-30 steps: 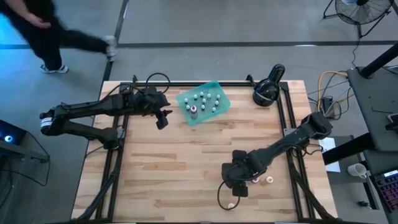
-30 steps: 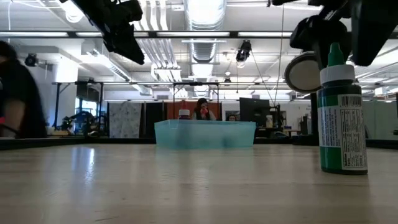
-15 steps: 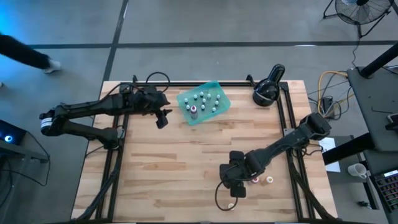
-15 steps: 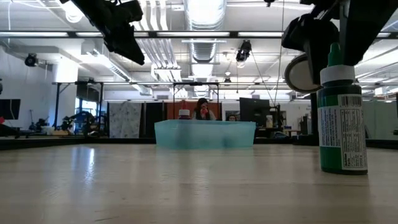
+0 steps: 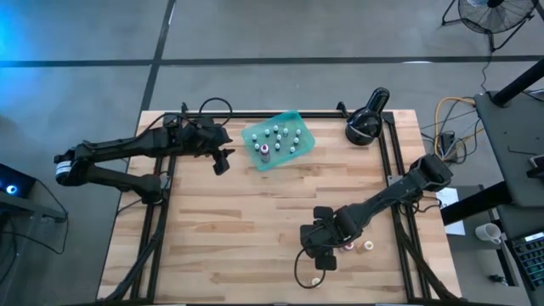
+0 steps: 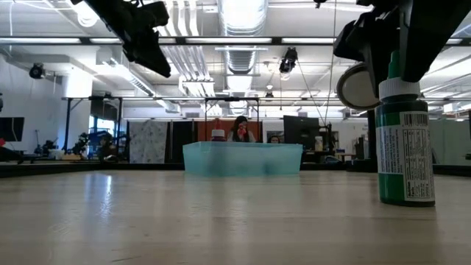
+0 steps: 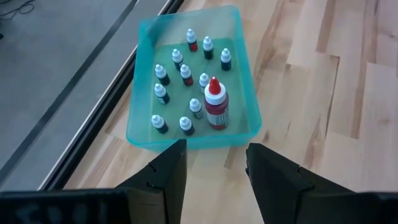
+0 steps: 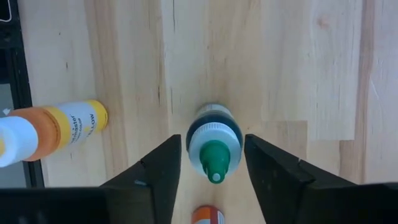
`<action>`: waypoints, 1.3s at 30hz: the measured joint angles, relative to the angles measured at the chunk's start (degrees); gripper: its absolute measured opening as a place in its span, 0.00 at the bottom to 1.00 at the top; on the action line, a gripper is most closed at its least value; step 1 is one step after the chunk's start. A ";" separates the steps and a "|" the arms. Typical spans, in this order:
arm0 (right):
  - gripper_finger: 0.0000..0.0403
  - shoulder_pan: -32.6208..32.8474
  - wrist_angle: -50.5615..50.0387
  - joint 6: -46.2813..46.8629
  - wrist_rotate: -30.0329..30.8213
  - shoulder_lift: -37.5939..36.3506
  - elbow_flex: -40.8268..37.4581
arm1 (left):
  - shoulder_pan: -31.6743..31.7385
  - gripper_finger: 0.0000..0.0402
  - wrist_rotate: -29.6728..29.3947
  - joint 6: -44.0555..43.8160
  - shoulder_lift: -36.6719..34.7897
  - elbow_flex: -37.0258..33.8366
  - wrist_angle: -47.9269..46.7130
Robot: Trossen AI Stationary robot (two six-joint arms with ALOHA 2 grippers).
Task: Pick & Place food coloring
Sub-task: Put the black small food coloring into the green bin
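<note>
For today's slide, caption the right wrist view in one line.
Right gripper straddles an upright green-capped food coloring bottle on the wooden table; an orange-yellow bottle lies nearby.

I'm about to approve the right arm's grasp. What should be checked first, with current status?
1. Green bottle upright: ok; it stands on the table.
2. Right hand centred over it: ok; a finger shows on each side of the cap.
3. Fingers touching the bottle: ok; they meet it on both sides.
4. Neighbours clear: ok; the orange bottle lies apart, another cap sits nearer.
5. Tray has room: ok; bare floor shows between its bottles.
6. Left hand out of the way: ok; it waits open by the tray.
</note>
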 joint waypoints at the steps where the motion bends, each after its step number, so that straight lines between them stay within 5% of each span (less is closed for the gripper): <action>1: 0.41 0.00 0.00 -0.02 0.00 0.00 0.00 | 0.00 0.35 0.02 0.00 0.00 0.00 -0.07; 15: 0.24 -0.29 -1.95 0.90 5.35 -0.14 0.00 | 0.07 0.35 0.00 0.73 0.00 0.00 -0.22; 21: 0.24 -3.80 -8.58 12.38 12.08 -0.95 -0.13 | 0.43 0.35 -0.01 0.70 0.00 0.00 -1.29; 27: 0.23 -12.97 -10.42 25.15 22.15 -5.40 0.81 | 0.90 0.35 0.00 0.79 -0.02 0.00 -1.27; 32: 0.23 -23.13 -10.33 22.28 36.02 -7.00 7.65 | 1.01 0.35 0.00 0.83 -0.04 0.00 -1.66; 39: 0.23 -40.77 -8.29 13.17 25.67 -2.80 17.33 | 1.01 0.35 0.04 -2.12 -0.09 0.00 -5.86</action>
